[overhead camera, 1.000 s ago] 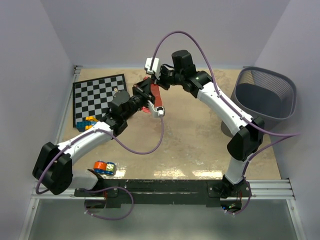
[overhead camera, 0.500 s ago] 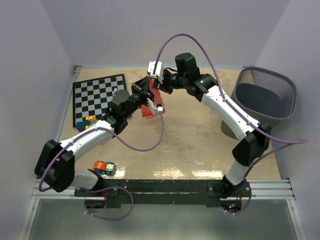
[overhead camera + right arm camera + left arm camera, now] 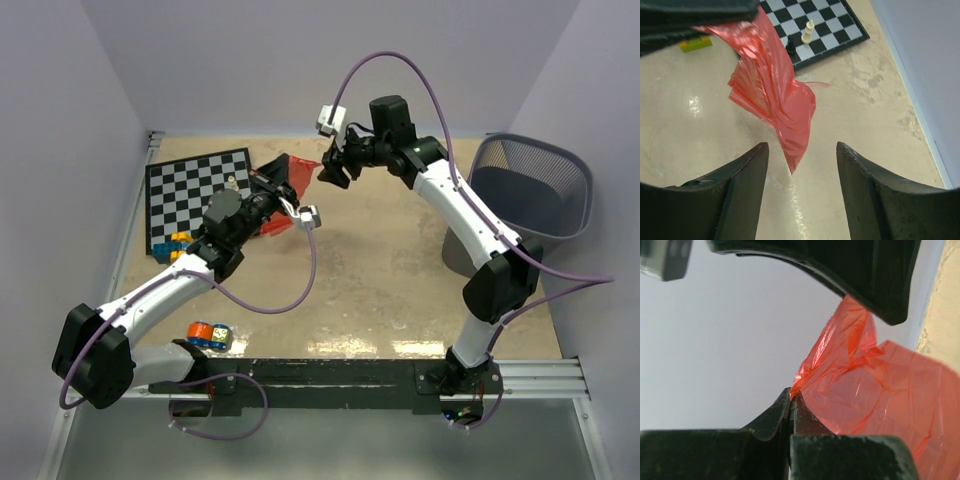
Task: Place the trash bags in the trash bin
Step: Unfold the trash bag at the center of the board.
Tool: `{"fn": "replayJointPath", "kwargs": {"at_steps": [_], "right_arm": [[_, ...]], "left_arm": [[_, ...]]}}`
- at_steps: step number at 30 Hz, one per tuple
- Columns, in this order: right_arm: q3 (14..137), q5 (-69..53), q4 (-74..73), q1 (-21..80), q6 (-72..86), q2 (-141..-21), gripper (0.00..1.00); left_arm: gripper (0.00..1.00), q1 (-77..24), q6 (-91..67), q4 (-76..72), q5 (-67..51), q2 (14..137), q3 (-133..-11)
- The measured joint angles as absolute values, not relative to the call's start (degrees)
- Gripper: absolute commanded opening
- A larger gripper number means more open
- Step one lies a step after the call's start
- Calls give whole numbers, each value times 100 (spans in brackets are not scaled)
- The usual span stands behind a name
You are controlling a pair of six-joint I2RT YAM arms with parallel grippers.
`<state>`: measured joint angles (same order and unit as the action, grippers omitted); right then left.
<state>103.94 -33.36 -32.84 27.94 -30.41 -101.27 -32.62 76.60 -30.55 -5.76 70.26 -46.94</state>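
Note:
A trash bag [image 3: 298,170] of thin red-orange film hangs above the table's back middle. My left gripper [image 3: 283,187] is shut on it. In the left wrist view the closed jaws pinch the bag's [image 3: 880,390] edge at my left gripper [image 3: 791,396]. My right gripper [image 3: 328,172] hovers just right of the bag, open and holding nothing. In the right wrist view the bag [image 3: 775,85] dangles ahead, its lower tip reaching between the spread fingers of my right gripper [image 3: 801,150] without touching them. The dark wire-mesh trash bin [image 3: 520,155] stands upright at the far right.
A chessboard [image 3: 195,195] lies at the back left, with a white piece [image 3: 809,31] and a black piece [image 3: 790,46] on it. Coloured blocks [image 3: 180,245] sit at its near edge. A small blue-orange object [image 3: 208,335] lies near the left arm's base.
My right gripper has opened, let go of the bag and drawn back to the right. My left gripper, still shut on the bag, has moved it left so the film spreads out.

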Motion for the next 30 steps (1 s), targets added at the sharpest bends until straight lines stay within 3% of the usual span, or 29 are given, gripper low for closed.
{"fn": "replayJointPath", "kwargs": {"at_steps": [11, 14, 17, 19, 24, 30], "right_arm": [[10829, -3404, -3288, 3039, -3201, -10184, 58], [10829, -3400, -3306, 3107, -3277, -10206, 40], [10829, -3409, -3286, 3146, -3334, -10213, 12], [10842, -3406, -3271, 3155, -3328, -10228, 1], [10895, -3387, -3256, 3155, -3444, -10304, 0], [10895, -3194, -3199, 3186, -3745, -10304, 0]], "left_arm": [[0, -3262, 7404, -2950, -574, 7028, -4692], [0, -3264, 7367, -2908, -572, 7028, -4692], [0, -3264, 7323, -2902, -572, 7028, -4692], [0, -3264, 7306, -2886, -569, 7028, -4692], [31, -3232, 6965, -2370, -615, 7035, -4866], [39, -2655, 5457, -773, -1555, 7057, -6016]]}}
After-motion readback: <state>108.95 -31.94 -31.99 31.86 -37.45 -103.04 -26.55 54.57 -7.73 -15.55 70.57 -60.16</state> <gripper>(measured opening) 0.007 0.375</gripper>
